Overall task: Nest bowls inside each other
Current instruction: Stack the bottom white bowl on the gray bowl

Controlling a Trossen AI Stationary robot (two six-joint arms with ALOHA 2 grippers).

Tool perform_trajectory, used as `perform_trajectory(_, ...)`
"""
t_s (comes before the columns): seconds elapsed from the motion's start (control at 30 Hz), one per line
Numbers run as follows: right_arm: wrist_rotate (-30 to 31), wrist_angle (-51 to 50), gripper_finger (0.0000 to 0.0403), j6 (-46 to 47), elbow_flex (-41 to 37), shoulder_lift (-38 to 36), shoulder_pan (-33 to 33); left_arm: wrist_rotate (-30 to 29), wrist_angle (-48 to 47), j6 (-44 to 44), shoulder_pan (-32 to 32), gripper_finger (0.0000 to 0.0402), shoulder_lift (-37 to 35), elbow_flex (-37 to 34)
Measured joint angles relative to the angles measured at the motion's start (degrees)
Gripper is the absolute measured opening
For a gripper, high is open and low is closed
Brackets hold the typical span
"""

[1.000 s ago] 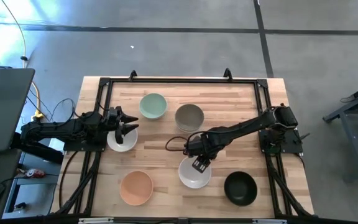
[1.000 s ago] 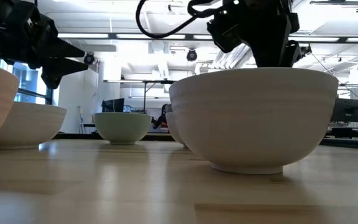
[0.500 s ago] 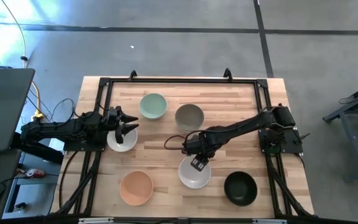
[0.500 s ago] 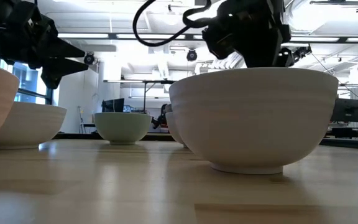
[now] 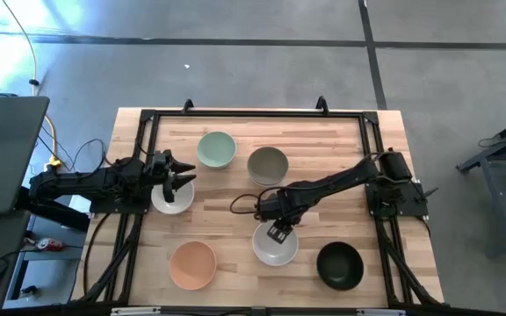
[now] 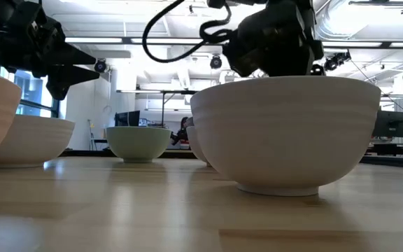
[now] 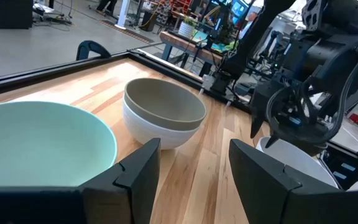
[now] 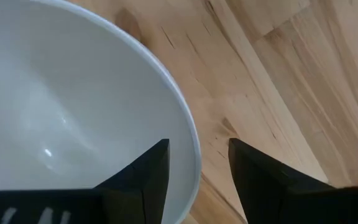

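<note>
Several small round bowls stand on the wooden table. My right gripper [image 5: 279, 232] is open and points down over the far rim of a white bowl [image 5: 275, 246]. In the right wrist view its fingers [image 8: 197, 163] straddle that rim [image 8: 190, 144], one inside and one outside. My left gripper [image 5: 183, 182] is open above another white bowl [image 5: 170, 197] at the table's left. An olive-grey bowl [image 7: 164, 102] sits nested in a white bowl [image 7: 157, 129]. The mint bowl [image 5: 216, 149], peach bowl [image 5: 192, 264] and black bowl [image 5: 339, 265] stand alone.
A black metal frame [image 5: 235, 114] runs around the table's edges. Bare wood lies in the middle of the table [image 5: 227, 215] between the bowls. A cable [image 5: 246, 204] loops off my right arm. In the low view, the room behind the table shows desks and monitors.
My right gripper has shifted a little toward the table's left edge and sunk slightly over the white bowl's far rim. The bowls have stayed where they were.
</note>
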Motion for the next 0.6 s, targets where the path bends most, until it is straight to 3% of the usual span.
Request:
perform_trajectory(0.27,-0.2,0.4,0.0145,0.4,0.0,1.8,0.0,0.0,-0.1,0.0,0.0,0.0181,0.0,0.0)
perform_trajectory(0.37,-0.2,0.4,0.0112,0.4,0.0,1.8,0.0,0.0,-0.1,0.0,0.0,0.0181,0.0,0.0)
perform_trajectory(0.5,-0.4,0.3,0.0027,-0.6,0.0,1.8,0.0,0.0,-0.1,0.0,0.0,0.0181,0.0,0.0)
perform_trajectory(0.6,-0.7,0.4,0.0011,-0.6,0.0,1.8,0.0,0.0,-0.1,0.1,0.0,0.0181,0.0,0.0)
